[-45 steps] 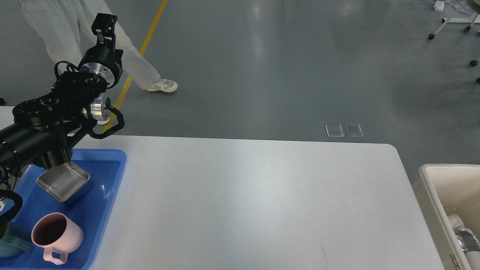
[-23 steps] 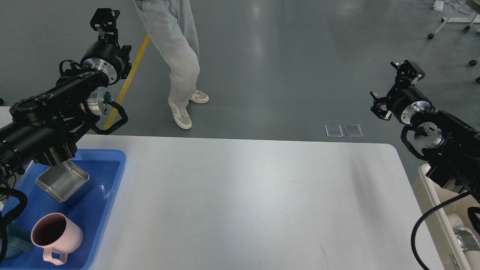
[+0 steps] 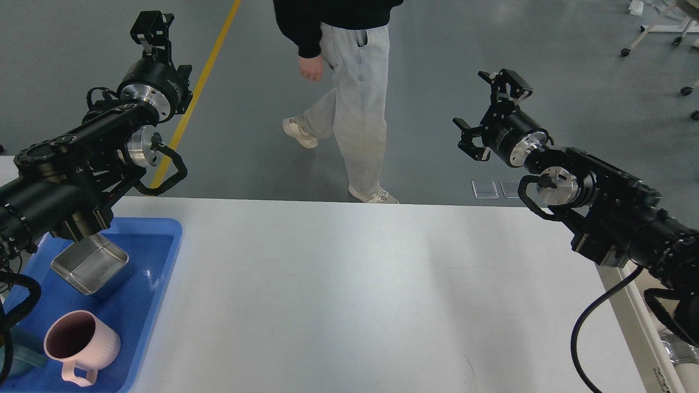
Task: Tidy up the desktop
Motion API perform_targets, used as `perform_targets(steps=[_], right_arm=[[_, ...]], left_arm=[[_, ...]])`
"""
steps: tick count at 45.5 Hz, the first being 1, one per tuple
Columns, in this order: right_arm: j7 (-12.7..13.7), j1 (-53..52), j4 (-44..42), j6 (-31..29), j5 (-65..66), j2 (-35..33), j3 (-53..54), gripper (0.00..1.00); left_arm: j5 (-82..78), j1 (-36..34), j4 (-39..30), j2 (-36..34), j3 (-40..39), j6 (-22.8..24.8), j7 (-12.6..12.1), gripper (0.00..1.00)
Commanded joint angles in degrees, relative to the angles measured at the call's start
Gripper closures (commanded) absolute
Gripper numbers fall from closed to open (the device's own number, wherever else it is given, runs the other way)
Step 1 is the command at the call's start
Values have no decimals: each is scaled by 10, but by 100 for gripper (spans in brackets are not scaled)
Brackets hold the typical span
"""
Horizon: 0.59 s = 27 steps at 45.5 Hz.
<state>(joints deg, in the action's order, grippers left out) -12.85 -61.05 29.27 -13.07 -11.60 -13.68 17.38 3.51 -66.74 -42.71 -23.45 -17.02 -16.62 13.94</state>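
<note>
The desktop (image 3: 355, 284) is a wide matte white tabletop with rounded corners, and its middle is bare. My left arm reaches in from the left above the tray, and its gripper (image 3: 150, 24) points up and away over the floor. It is seen large and dark, and its fingers can be told apart. My right arm comes in from the right over the table's far right corner. The right gripper (image 3: 486, 112) stands open beyond the far edge, with nothing between its fingers.
A blue tray (image 3: 158, 256) on the left end holds a square steel tin (image 3: 90, 265), a pink mug (image 3: 79, 341) and a teal item (image 3: 19, 355). A person (image 3: 355, 98) walks just behind the far edge. A beige bin (image 3: 647, 338) stands at the right, mostly hidden.
My right arm has swung further left and up into view. The person has walked to the right behind the table. The left arm has hardly moved.
</note>
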Motion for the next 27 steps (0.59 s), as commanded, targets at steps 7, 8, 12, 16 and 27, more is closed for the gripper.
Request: perform_targets(steps=[7, 8, 12, 16, 27], right_arm=[[0, -5, -5, 19, 3, 27, 31, 0], [1, -4, -4, 16, 2, 27, 39, 0], [7, -2, 10, 5, -1, 23, 66, 0], [8, 0, 36, -27, 0, 10, 68, 0], [2, 14, 40, -42, 2, -6, 71, 0]], left_arm=[[16, 2, 1, 2, 1, 32, 40, 5], [16, 3, 1, 2, 1, 40, 42, 5], [19, 3, 9, 2, 1, 69, 42, 5], [19, 6, 17, 2, 1, 96, 45, 5], [45, 12, 19, -1, 1, 148, 54, 5]])
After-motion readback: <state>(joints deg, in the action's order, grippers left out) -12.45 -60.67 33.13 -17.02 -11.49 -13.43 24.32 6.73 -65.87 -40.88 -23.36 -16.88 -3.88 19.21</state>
